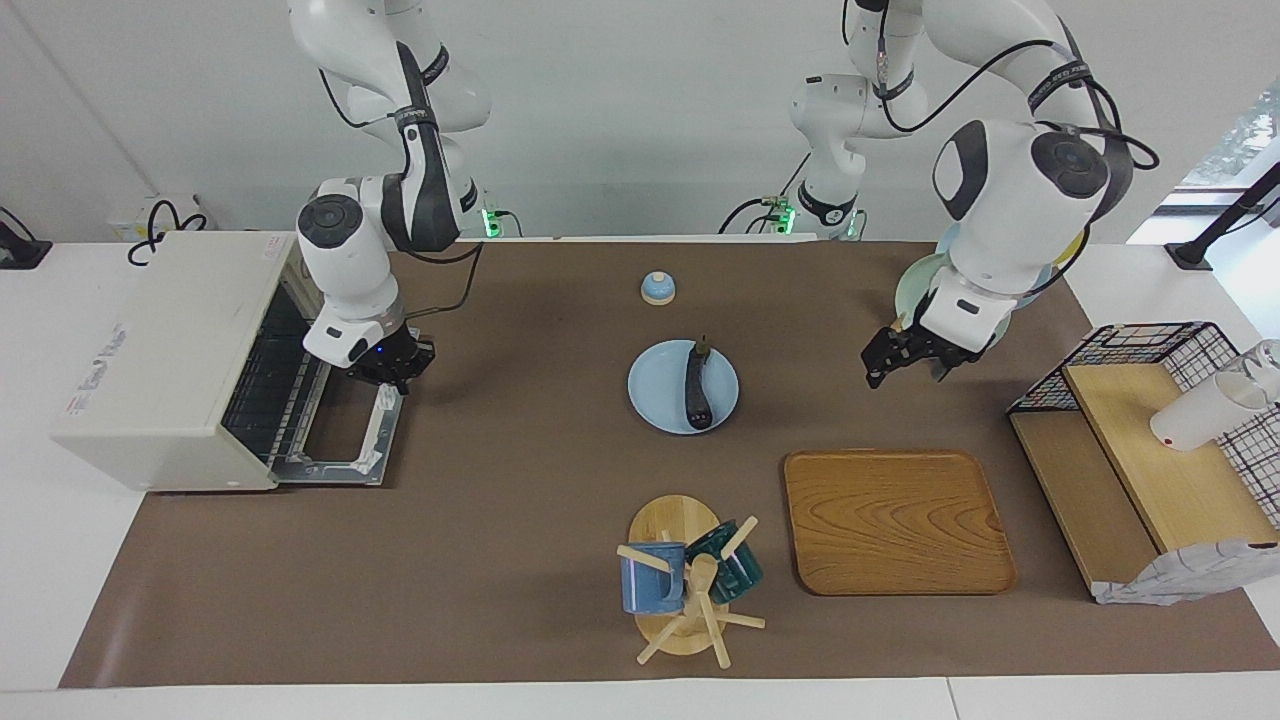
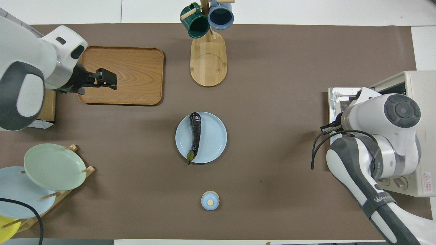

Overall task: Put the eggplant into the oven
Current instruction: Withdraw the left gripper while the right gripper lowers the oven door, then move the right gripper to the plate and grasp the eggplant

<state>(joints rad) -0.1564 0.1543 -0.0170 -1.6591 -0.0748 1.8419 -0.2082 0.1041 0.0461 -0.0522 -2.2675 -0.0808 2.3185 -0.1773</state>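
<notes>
eggplant [image 1: 698,390] dk purple-black, greenish stem tip | its plate [image 1: 655,395] pale blue | oven [image 1: 160,360] cream-white, door open | table cover [image 1: 500,540] brown | tray [image 1: 895,520] wood-grain tan | mugs: one blue [image 1: 652,578], one dk green [image 1: 735,565] | my grippers: left [image 1: 905,352] & right [image 1: 390,365] blk on white arms

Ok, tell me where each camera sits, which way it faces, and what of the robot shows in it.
Facing view: high across the table, looking at the robots; both arms show, right pincer at the open oven, left pincer raised over the mat.
Overhead view: high above the table, looking straight down; the arms enter from the upper left and lower right.
Shared: the eggplant on the plate, the oven and both arms, half a turn apart.
</notes>
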